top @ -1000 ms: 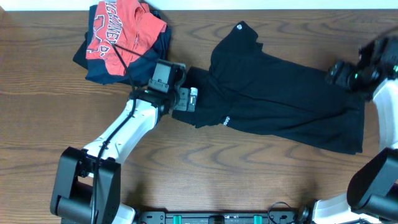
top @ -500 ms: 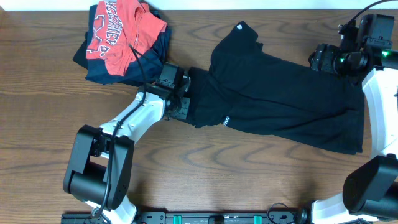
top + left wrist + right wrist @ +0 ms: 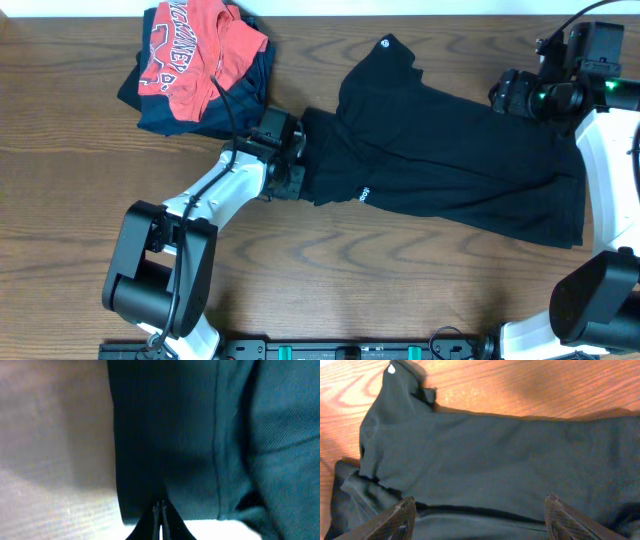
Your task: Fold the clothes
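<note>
Left gripper [image 3: 160, 508]: pinched closed on black T-shirt [image 3: 450, 170] edge. Right gripper [image 3: 480, 522]: wide, empty, above shirt. Shirt: mostly spread, rumpled, unfolded; folding apparently barely begun.

The left wrist view shows the black T-shirt [image 3: 200, 435] blurred and cut off by the frame. The red shirt [image 3: 190, 50] covers most of the navy garment [image 3: 160, 118].

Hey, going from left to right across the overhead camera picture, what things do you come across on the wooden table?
A red shirt with white lettering lying on a dark navy garment → left gripper → black short-sleeved T-shirt of soft fabric.
</note>
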You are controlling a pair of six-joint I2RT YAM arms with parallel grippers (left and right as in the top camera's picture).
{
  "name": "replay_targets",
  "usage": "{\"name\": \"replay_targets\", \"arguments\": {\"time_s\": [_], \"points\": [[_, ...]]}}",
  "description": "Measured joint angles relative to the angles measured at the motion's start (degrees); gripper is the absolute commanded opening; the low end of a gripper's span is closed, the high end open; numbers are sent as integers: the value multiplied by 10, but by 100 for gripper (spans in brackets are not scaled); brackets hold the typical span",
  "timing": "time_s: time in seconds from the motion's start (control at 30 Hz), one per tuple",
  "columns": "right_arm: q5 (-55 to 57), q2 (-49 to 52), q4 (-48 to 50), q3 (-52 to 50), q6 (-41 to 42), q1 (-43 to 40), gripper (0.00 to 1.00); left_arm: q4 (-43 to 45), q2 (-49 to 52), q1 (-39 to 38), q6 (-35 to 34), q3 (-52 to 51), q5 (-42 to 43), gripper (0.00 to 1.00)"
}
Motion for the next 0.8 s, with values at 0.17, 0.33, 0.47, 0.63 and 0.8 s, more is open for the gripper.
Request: {"name": "replay_targets", "arguments": {"time_s": [0.17, 0.33, 0.47, 0.63, 0.8], "points": [[-2, 0, -4, 0, 0, 1, 80, -4, 0, 0, 0, -1, 0, 6], [-2, 0, -11, 0, 0, 1, 80, -1, 16, 0, 0, -1, 0, 6], [-2, 0, -12, 0, 0, 1, 80, -1, 27, 0, 0, 4, 0, 6], [-2, 0, -13, 0, 0, 1, 80, -32, 35, 0, -21, 18, 0, 6], [-2, 0, -13, 0, 0, 1, 80, -105, 36, 0, -80, 22, -1, 6]]}}
